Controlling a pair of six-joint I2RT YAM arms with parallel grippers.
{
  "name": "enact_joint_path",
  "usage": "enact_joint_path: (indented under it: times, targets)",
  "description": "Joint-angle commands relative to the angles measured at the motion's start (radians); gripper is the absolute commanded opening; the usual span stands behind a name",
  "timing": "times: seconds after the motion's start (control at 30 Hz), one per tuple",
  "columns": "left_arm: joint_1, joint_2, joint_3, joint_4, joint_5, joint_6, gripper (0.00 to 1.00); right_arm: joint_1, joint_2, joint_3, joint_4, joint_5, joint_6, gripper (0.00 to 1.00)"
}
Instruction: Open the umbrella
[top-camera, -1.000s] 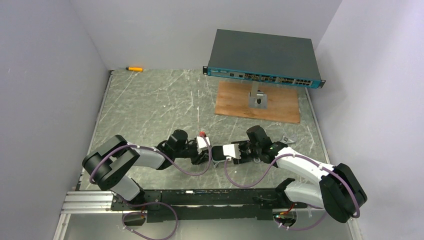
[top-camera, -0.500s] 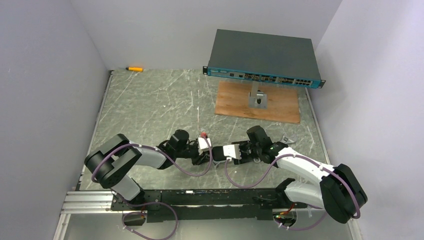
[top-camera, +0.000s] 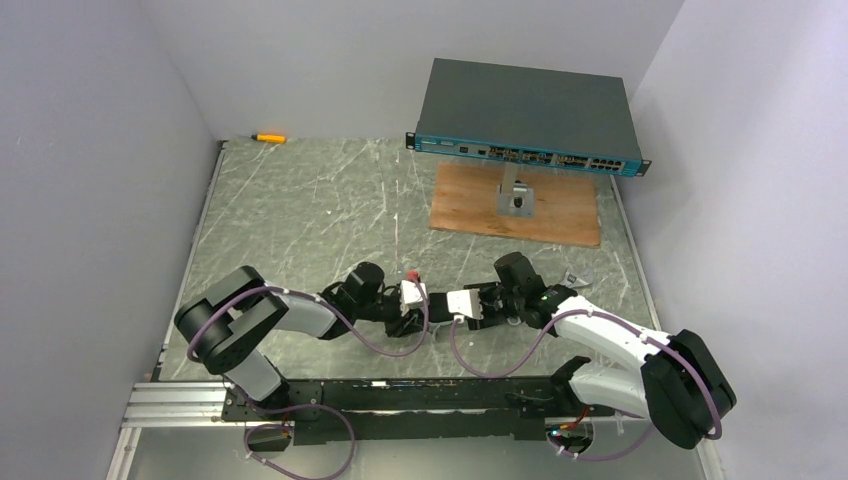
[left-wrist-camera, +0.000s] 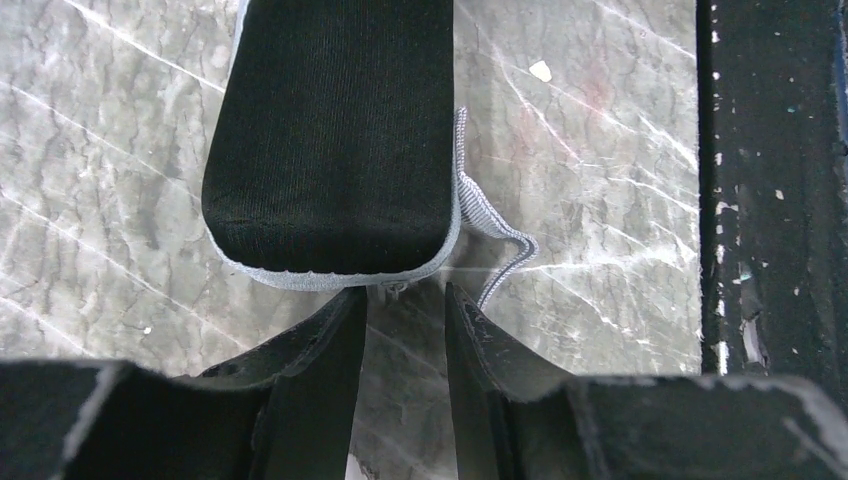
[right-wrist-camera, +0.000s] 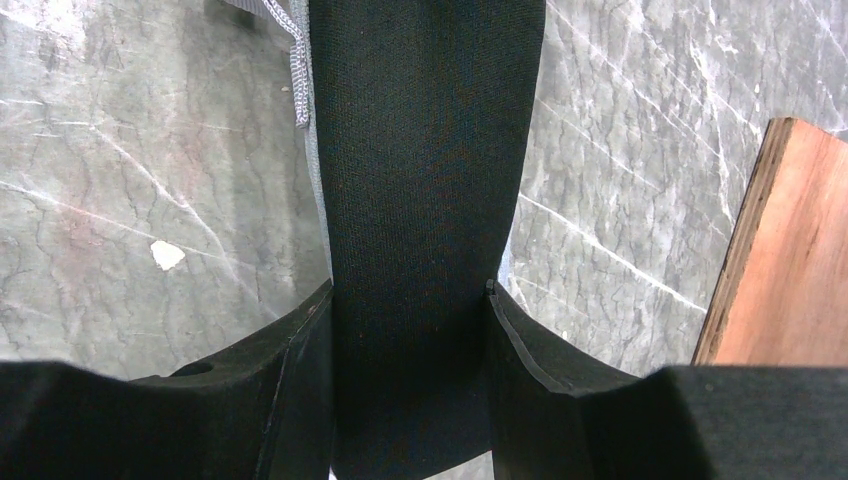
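A black fabric case (left-wrist-camera: 335, 140) with grey zip edging lies on the marble table between my two grippers; it also shows in the top view (top-camera: 437, 302). The umbrella's canopy, shaft and handle are hidden. My left gripper (left-wrist-camera: 405, 295) sits at the case's rounded end. Its jaws stand narrowly apart around a small zip pull (left-wrist-camera: 398, 288) and do not pinch it. A loose loop of grey zip tape (left-wrist-camera: 495, 220) hangs beside the end. My right gripper (right-wrist-camera: 410, 292) is shut on the case (right-wrist-camera: 425, 130), with both fingers pressed on its sides.
The dark grey box with a teal front (top-camera: 525, 105) stands on a post over a wooden board (top-camera: 470, 205) at the back right; the board's edge shows in the right wrist view (right-wrist-camera: 780, 260). An orange pen (top-camera: 268, 137) lies at the back wall. The black base rail (left-wrist-camera: 770, 180) runs close by.
My left gripper has slid a little toward the base rail. The right arm has stayed put with the case in its grip.
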Motion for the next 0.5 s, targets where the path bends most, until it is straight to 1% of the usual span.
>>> enact_joint_path:
  times: [0.0, 0.07, 0.1, 0.23, 0.3, 0.4, 0.47]
  targets:
    - [-0.024, 0.031, 0.052, 0.080, -0.030, -0.040, 0.40, 0.003, 0.012, -0.006, -0.037, -0.055, 0.020, 0.00]
    - [-0.028, 0.034, 0.061, 0.069, -0.055, -0.049, 0.36, 0.003, 0.019, 0.001, -0.044, -0.059, 0.016, 0.00]
    - [-0.029, 0.032, 0.060, 0.066, -0.066, -0.053, 0.32, 0.003, 0.022, 0.002, -0.042, -0.058, 0.014, 0.00]
    - [-0.021, -0.003, 0.041, 0.050, -0.121, -0.087, 0.09, 0.002, 0.021, -0.001, -0.045, -0.060, -0.009, 0.00]
    - [-0.011, -0.031, 0.034, 0.017, -0.138, -0.099, 0.00, 0.003, 0.019, -0.007, -0.049, -0.065, -0.026, 0.00]
    - [0.012, -0.063, 0.037, -0.052, -0.174, -0.066, 0.00, 0.003, 0.003, -0.017, -0.063, -0.086, -0.067, 0.00]
    - [0.037, -0.070, 0.032, -0.046, -0.184, -0.038, 0.00, 0.003, -0.006, -0.030, -0.069, -0.097, -0.097, 0.00]
